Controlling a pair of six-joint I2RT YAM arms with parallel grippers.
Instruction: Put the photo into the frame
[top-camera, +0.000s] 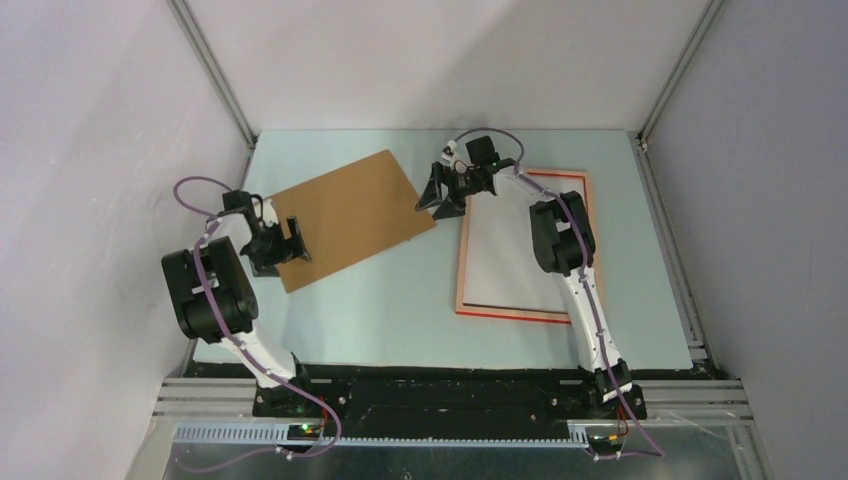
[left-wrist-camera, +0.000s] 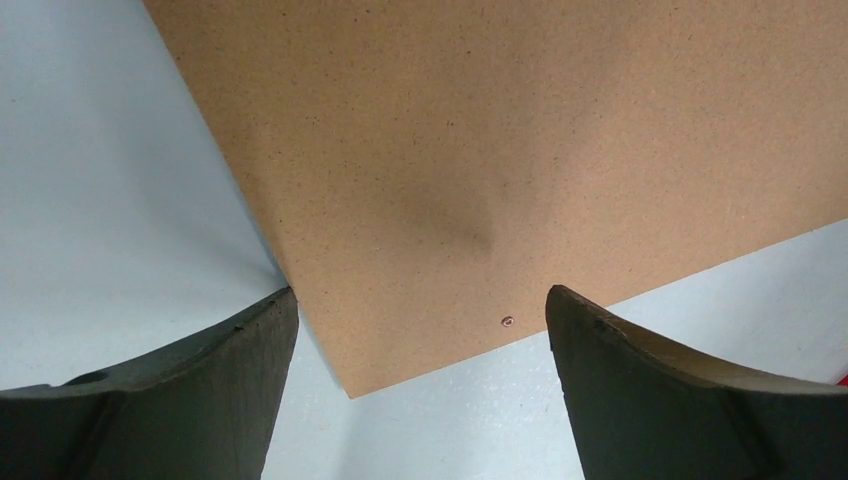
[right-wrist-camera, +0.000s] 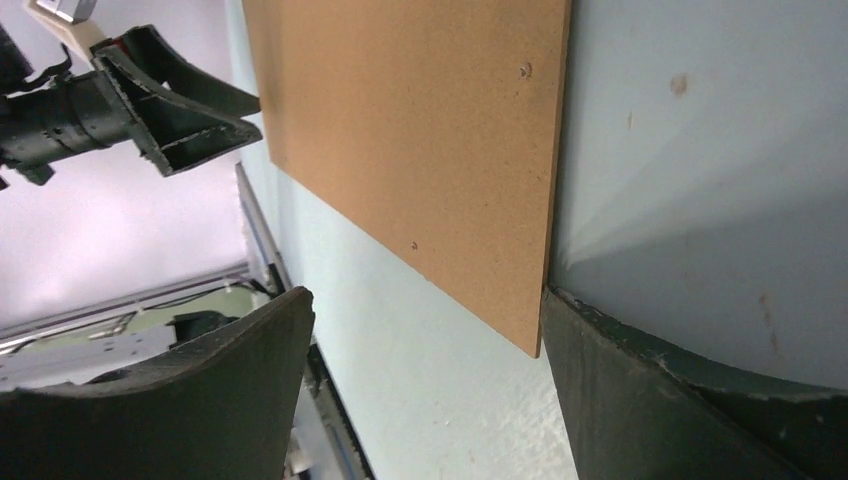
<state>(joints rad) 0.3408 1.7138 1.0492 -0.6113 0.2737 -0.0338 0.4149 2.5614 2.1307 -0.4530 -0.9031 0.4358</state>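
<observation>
Overhead: the frame (top-camera: 462, 270) lies at 3 o'clock on the tabletop (top-camera: 400, 310); the pale sheet (top-camera: 510, 260) inside may be the photo, I cannot tell. Left wrist: the left end effector (left-wrist-camera: 420, 310), released, straddles the backing board (left-wrist-camera: 520, 150) corner. Right wrist: the right end effector (right-wrist-camera: 425, 310), released, hangs at the board's edge; closing could shove the board.

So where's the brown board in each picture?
Top external: the brown board lies tilted, left of centre.
Left wrist: it fills the upper part, one corner pointing down.
Right wrist: it sits in the upper middle.
Shared landmark: the pale blue table under it.
</observation>
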